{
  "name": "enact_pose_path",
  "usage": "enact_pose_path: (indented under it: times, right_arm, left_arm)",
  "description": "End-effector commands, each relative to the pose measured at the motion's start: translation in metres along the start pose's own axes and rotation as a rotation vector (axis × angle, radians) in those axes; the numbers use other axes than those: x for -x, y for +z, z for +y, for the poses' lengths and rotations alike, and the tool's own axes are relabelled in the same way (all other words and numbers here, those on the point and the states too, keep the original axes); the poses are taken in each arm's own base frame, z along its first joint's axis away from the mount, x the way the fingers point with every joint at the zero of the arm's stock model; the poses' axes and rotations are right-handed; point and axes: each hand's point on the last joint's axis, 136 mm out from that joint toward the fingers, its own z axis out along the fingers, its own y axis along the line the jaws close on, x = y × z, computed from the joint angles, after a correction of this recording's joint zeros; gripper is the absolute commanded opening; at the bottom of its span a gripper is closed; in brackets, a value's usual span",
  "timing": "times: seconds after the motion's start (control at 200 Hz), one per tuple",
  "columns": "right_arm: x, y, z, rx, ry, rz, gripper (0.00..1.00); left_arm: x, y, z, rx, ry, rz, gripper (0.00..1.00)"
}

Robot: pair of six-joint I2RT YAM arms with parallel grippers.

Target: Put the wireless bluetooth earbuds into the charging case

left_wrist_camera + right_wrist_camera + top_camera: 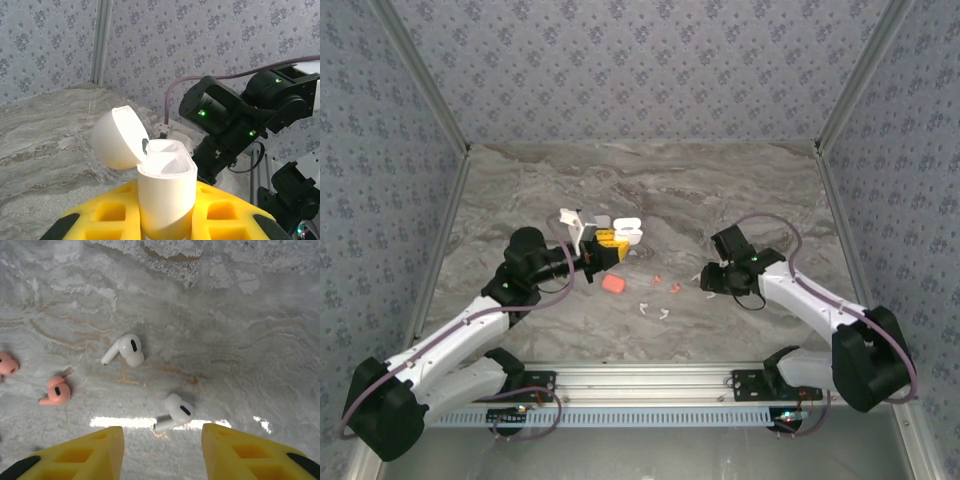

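Note:
My left gripper is shut on a white charging case, held upright between its yellow fingers with the lid flipped open and both wells empty. From above, that gripper and its case sit left of centre. My right gripper hovers low over the table, open. One white earbud lies on the marble just ahead of the gap between its fingertips, untouched. A second white earbud lies farther off. Two salmon-pink earbuds lie to the left.
The white lid stands open beside the held case. A pink case lies on the table in front of it. Two more white earbuds lie near the middle front. The right arm's black wrist is well to the right of the held case.

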Motion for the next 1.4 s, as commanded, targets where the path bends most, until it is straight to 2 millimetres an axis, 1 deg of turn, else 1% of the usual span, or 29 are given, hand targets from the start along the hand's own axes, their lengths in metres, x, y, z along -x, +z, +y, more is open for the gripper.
enact_pose_path:
  times: [0.0,0.31,0.62,0.835,1.174,1.394]
  right_arm:
    - [0.005,0.010,-0.005,-0.025,0.037,-0.023,0.46]
    - [-0.005,0.026,-0.018,-0.091,0.050,0.021,0.43]
    - [-0.009,0.038,-0.017,-0.092,0.046,0.048,0.39]
    - [-0.011,0.042,-0.018,-0.094,0.047,0.057,0.34]
    - [-0.019,0.043,-0.021,-0.113,0.041,0.077,0.32]
    - [-0.023,0.044,-0.021,-0.118,0.031,0.086,0.30]
  left_arm:
    - [0.010,-0.003,-0.006,-0.003,0.040,-0.029,0.00]
    - [0.009,-0.003,-0.004,0.007,0.039,-0.020,0.00]
    - [0.008,-0.003,-0.004,0.012,0.039,-0.013,0.00]
    - [0.007,-0.003,-0.003,0.017,0.035,-0.007,0.00]
    - [0.008,-0.003,-0.002,0.020,0.039,-0.007,0.00]
    - [0.006,-0.002,-0.001,0.023,0.034,0.001,0.00]
